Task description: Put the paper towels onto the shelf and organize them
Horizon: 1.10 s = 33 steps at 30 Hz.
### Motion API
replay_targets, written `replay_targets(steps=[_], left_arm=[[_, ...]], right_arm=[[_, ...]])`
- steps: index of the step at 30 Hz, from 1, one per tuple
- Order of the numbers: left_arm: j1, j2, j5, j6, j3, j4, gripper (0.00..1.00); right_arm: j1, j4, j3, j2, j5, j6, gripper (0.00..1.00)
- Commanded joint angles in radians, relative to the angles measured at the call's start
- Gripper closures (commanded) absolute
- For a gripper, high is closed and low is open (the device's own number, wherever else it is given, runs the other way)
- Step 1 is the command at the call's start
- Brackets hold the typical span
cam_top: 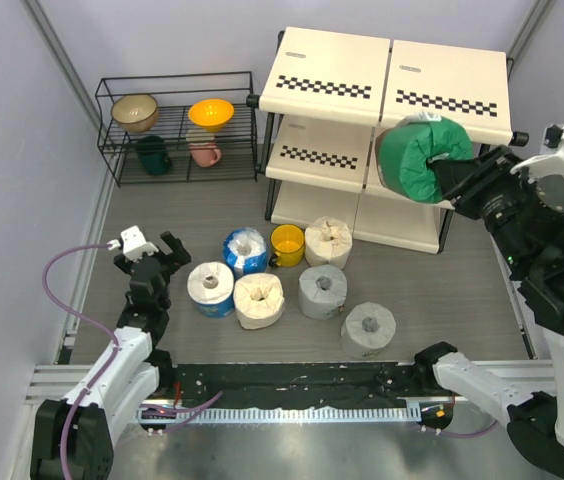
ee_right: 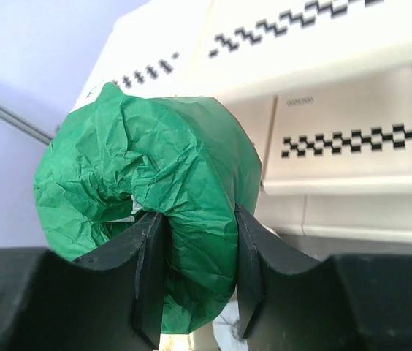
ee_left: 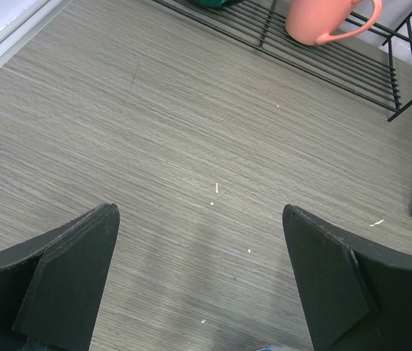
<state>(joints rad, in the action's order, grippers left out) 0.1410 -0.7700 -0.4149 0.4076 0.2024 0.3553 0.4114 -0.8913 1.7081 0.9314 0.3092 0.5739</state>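
Observation:
My right gripper (cam_top: 450, 172) (ee_right: 195, 219) is shut on the green-wrapped paper towel roll (cam_top: 417, 160) (ee_right: 147, 175), one finger in its core and one outside its wall. It holds the roll in the air in front of the right half of the cream shelf (cam_top: 332, 70) (ee_right: 352, 95), about level with the top tier. On the table lie two blue-and-white rolls (cam_top: 245, 250) (cam_top: 211, 288), two cream rolls (cam_top: 328, 241) (cam_top: 259, 300) and two grey-white rolls (cam_top: 323, 291) (cam_top: 368, 330). Left of them my left gripper (cam_top: 159, 252) (ee_left: 200, 219) stands open over bare table.
A small yellow cup (cam_top: 287, 245) stands among the rolls. A low black wire rack (cam_top: 177, 130) (ee_left: 352, 66) at the back left carries bowls and mugs, among them a pink mug (ee_left: 315, 18). Walls close in the left and right sides.

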Motion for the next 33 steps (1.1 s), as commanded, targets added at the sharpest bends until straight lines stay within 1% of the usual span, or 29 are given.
replay_targets(steps=[1,6,10,11,15,20,21,23,24,26,30,33], left_arm=[[-0.004,-0.003,-0.008,-0.009,0.038,0.040,0.00],[-0.003,-0.005,-0.009,-0.009,0.040,0.040,0.00],[-0.003,-0.006,-0.009,-0.007,0.040,0.043,0.00],[-0.003,-0.006,-0.009,-0.007,0.038,0.043,0.00],[-0.003,-0.005,-0.010,-0.009,0.038,0.043,0.00],[-0.003,-0.005,-0.009,-0.007,0.038,0.045,0.00],[-0.004,-0.003,-0.010,-0.009,0.038,0.045,0.00],[-0.003,-0.002,-0.010,-0.007,0.038,0.045,0.00],[-0.003,0.000,-0.010,-0.007,0.035,0.045,0.00],[-0.003,0.003,-0.012,-0.007,0.035,0.045,0.00],[-0.003,0.006,-0.012,-0.004,0.034,0.045,0.00],[-0.004,0.001,-0.010,-0.003,0.034,0.047,0.00]], right_arm=[[0.006,0.081,0.135,0.053,0.002,-0.039,0.75],[0.006,0.098,0.252,0.141,0.071,-0.072,0.75],[0.004,0.094,0.399,0.227,0.109,-0.120,0.75],[0.004,0.091,0.424,0.240,0.151,-0.138,0.75],[0.006,0.094,0.533,0.322,0.197,-0.175,0.76],[0.004,0.112,0.622,0.431,0.105,-0.195,0.76],[0.006,0.115,0.665,0.481,0.097,-0.206,0.76],[0.004,0.118,0.714,0.530,0.088,-0.216,0.76],[0.003,0.124,0.764,0.552,0.079,-0.221,0.76],[0.004,0.141,0.803,0.610,0.076,-0.223,0.76],[0.006,0.247,0.803,0.661,0.031,-0.229,0.76],[0.004,0.291,0.795,0.705,-0.021,-0.213,0.76]])
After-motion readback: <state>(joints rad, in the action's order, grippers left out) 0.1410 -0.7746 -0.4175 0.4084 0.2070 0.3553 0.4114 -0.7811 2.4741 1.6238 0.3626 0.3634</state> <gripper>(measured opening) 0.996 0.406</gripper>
